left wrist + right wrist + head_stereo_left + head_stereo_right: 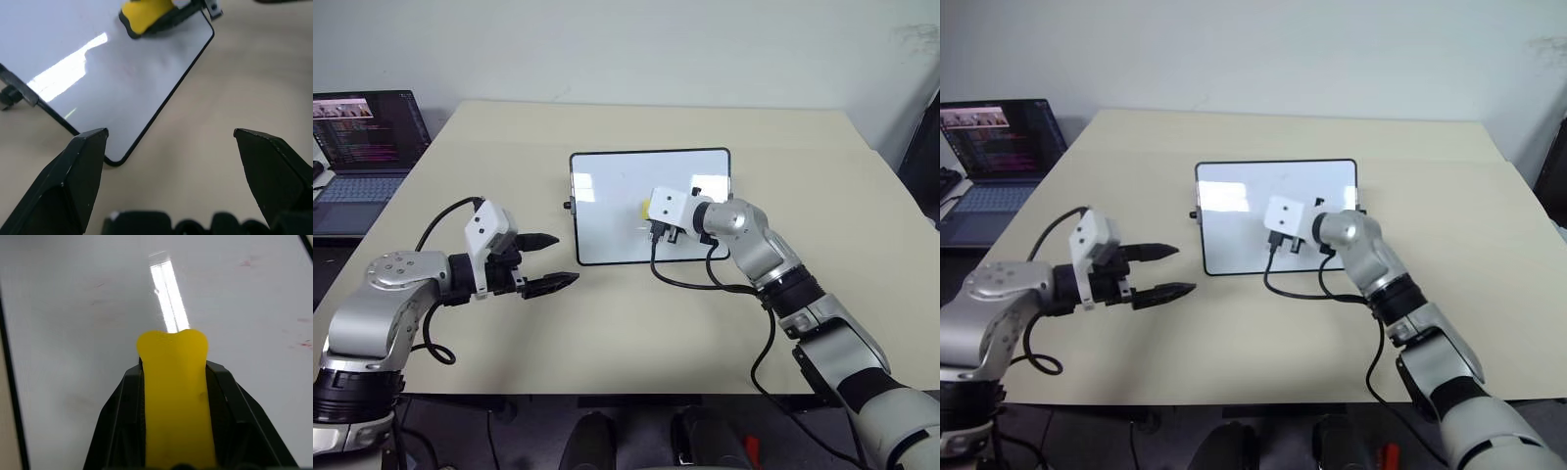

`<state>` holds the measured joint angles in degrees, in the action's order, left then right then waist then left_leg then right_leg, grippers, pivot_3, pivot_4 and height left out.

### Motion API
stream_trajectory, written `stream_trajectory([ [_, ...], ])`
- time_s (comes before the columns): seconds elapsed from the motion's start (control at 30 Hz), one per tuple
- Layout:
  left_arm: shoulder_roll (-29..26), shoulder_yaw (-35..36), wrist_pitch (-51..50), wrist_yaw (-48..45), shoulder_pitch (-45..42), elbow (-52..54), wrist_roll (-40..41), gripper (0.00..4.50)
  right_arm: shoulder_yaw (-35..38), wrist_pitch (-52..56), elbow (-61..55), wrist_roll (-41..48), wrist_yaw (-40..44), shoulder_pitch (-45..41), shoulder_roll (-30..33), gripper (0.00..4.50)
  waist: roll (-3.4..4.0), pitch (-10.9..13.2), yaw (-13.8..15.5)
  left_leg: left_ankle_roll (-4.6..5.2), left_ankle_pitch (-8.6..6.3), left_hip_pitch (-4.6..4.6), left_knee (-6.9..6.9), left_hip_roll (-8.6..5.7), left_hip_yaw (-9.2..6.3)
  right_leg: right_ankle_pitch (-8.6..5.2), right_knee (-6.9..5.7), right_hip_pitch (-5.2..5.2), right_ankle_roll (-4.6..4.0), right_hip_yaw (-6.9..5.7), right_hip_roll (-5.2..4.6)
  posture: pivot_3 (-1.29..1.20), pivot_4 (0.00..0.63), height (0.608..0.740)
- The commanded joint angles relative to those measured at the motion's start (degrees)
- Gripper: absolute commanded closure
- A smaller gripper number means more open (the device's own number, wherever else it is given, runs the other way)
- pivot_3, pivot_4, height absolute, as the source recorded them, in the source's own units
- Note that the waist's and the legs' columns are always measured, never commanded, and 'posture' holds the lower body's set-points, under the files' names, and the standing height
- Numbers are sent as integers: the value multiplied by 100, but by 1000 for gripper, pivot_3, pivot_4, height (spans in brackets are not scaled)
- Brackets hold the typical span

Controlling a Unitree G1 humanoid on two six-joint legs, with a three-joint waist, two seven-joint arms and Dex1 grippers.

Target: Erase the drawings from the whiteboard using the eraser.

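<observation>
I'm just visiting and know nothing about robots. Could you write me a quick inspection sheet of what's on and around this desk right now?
Surface: beige table, mostly bare.
Job's things: whiteboard stands tilted mid-table; drawings mostly wiped, faint red traces remain. Yellow eraser is in the right gripper.
Clutter: nothing seen.
Grippers: right gripper shut on the eraser over the board; left gripper open, off the board's near left corner.
Cables: black cable loops from the right wrist over the table.
Surroundings: open laptop at far left; pale wall behind.
</observation>
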<state>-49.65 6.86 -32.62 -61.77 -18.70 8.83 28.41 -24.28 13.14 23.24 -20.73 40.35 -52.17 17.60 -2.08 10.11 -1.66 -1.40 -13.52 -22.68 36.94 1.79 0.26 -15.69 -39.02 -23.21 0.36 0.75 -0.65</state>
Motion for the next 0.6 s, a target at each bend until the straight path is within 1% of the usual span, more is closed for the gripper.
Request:
stream_trajectory([
  [0.03, 52, -89, 229, -127, -335, -140, -41, 0, 436, 378, -113, 261, -90, 151, 41, 3225, 0, 0, 4, 0, 0, 1, 1, 0, 0, 1, 0, 1, 2, 1, 0, 0, 150, 740],
  [0.13, 133, -269, 332, -261, -613, -287, -69, 0, 942, 979, -1119, 816, -48, 347, -115, 3225, 3, 2, 15, 0, 0, -8, 1, -1, -2, 0, 1, -3, 2, -2, 1, 0, 150, 740],
  [0.2, 254, -269, 266, -334, -737, -215, 120, 0, 1309, 1583, -2033, 1164, -22, 663, -132, 3225, 5, 4, 10, -1, 0, -30, -3, -3, -1, 13, 5, -20, -21, 0, 2, 0, 150, 740],
  [0.33, 427, -453, 331, -447, -919, -55, 110, 0, 2097, 2710, -3710, 1662, -187, 1522, 18, 3225, 5, 4, 28, -16, -14, -47, -6, -2, -6, -6, 7, -34, -8, -4, 0, 0, 150, 740],
  [0.43, 500, -529, 368, -486, -1006, 14, 80, 0, 2439, 3251, -4385, 1872, -415, 1930, 58, 3225, 5, 5, 17, -32, -28, -54, -8, -4, -9, -21, 13, -35, -1, -6, -5, 0, 150, 740],
  [0.5, 631, -820, 602, -537, -1090, 164, -91, 0, 3010, 3623, -4941, 1953, -652, 2654, 113, 3225, 5, 5, 14, -33, -30, -55, -10, -7, -6, -22, 17, -36, 0, -4, -6, 0, 150, 740],
  [0.57, 777, -1077, 750, -586, -1149, 272, -187, 0, 3329, 3735, -5201, 1905, -887, 3301, 190, 3225, 5, 5, 42, -34, -31, -55, -12, -9, -7, -25, 18, -35, 1, -6, -8, 0, 150, 740],
  [0.6, 859, -1126, 747, -580, -1189, 271, -167, 0, 3401, 3763, -5245, 1924, -988, 3472, 171, 3225, 6, 5, 53, -35, -32, -55, -12, -12, -9, -28, 19, -32, 5, -9, -8, 0, 150, 740],
])
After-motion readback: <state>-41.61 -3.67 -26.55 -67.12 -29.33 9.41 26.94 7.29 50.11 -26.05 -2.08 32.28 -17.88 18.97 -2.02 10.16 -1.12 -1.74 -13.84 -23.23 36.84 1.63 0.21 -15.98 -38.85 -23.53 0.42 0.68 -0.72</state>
